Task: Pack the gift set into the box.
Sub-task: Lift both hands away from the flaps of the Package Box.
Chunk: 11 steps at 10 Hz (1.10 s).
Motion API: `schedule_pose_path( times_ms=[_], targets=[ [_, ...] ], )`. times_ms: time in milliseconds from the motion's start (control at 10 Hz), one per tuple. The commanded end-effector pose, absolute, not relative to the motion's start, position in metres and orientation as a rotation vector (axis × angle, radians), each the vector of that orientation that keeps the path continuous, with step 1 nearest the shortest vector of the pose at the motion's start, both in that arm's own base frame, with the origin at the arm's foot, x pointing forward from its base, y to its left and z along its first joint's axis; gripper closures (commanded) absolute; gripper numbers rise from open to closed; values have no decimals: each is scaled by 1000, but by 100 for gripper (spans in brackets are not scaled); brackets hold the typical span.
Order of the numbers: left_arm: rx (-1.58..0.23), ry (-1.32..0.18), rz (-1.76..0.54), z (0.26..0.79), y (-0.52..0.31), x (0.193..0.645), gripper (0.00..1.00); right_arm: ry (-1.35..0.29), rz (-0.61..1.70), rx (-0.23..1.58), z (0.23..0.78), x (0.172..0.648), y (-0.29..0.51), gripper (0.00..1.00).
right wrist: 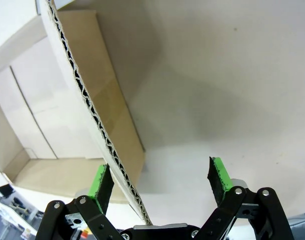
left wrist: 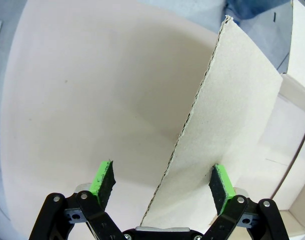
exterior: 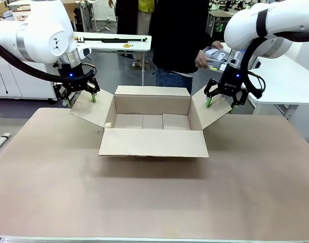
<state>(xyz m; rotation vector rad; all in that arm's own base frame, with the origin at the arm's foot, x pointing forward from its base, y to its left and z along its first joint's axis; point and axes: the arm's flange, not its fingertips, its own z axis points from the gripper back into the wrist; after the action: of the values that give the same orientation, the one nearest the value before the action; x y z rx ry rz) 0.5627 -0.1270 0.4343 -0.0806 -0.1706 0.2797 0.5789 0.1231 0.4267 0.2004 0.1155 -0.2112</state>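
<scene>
1. The left gripper [exterior: 81,98], at the box's [exterior: 153,142] ten o'clock, and the right gripper [exterior: 221,102], at two, both gape open astride the side flaps; unclamped, a flap could swing inward.
2. The gift set [exterior: 215,56], in the person's hand [exterior: 201,59] at one o'clock, might then catch on it.

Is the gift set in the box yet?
No, the box is bare inside, and a person's hand holds the gift set above and beyond it.

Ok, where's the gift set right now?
Front view: the gift set is in the person's hand, beyond the box's far right corner, beside the right arm.
</scene>
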Motion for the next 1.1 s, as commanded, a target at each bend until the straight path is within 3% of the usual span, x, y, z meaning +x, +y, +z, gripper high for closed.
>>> schedule_pose_path(
  times_ms=[0, 1000],
  targets=[
    [-62, -172, 295, 436, -127, 561, 0, 121, -232, 182, 431, 581, 124, 0],
    [-62, -172, 295, 436, -127, 561, 0, 121, -232, 182, 431, 581, 124, 0]
  ],
)
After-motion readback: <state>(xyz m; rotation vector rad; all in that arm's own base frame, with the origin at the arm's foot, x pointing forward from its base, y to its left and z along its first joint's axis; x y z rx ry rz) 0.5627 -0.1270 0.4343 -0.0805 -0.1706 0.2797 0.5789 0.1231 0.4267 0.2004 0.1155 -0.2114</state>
